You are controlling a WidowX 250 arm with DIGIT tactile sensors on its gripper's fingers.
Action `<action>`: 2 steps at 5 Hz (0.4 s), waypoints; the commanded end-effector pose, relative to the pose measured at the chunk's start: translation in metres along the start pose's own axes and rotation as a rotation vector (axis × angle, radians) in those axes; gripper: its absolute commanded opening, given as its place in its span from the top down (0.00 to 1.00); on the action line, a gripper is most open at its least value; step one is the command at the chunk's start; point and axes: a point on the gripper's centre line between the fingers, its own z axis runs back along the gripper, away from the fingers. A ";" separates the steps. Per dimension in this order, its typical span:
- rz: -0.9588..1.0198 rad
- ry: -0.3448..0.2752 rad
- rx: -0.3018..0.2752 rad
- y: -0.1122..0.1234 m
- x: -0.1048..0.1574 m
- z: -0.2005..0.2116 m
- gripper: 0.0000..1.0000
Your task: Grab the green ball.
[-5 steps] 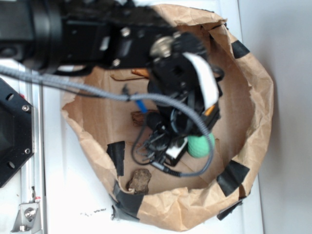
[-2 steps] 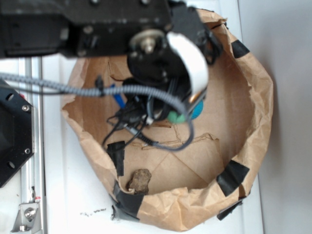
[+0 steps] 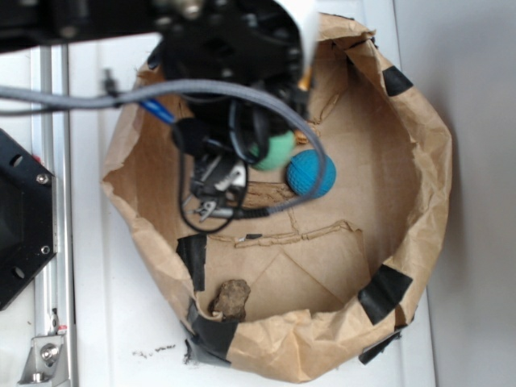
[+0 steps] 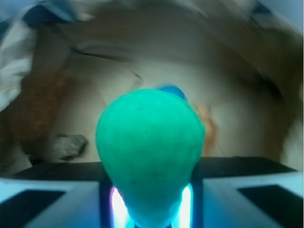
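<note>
One green ball (image 4: 149, 154) sits pinched between my jaws, filling the middle of the wrist view and squeezed from round into a pear shape, narrow where I press it. From outside, the green ball (image 3: 278, 151) shows just under my arm, inside the paper bag (image 3: 419, 201), with the blue ball (image 3: 310, 173) just beside it on the bag's floor and a brown lump (image 3: 231, 298) well apart near the taped edge.

That squashed outline tells me it is soft, probably foam, and I judge it light. The matte skin should grip well, not slide. The hold is low on the ball, so most of it bulges beyond my jaws; a bite across its middle would be safer. Too hard a squeeze could pop it forward.
</note>
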 end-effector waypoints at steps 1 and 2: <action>0.302 -0.069 0.153 -0.038 -0.008 0.021 1.00; 0.331 -0.075 0.178 -0.031 0.005 0.016 1.00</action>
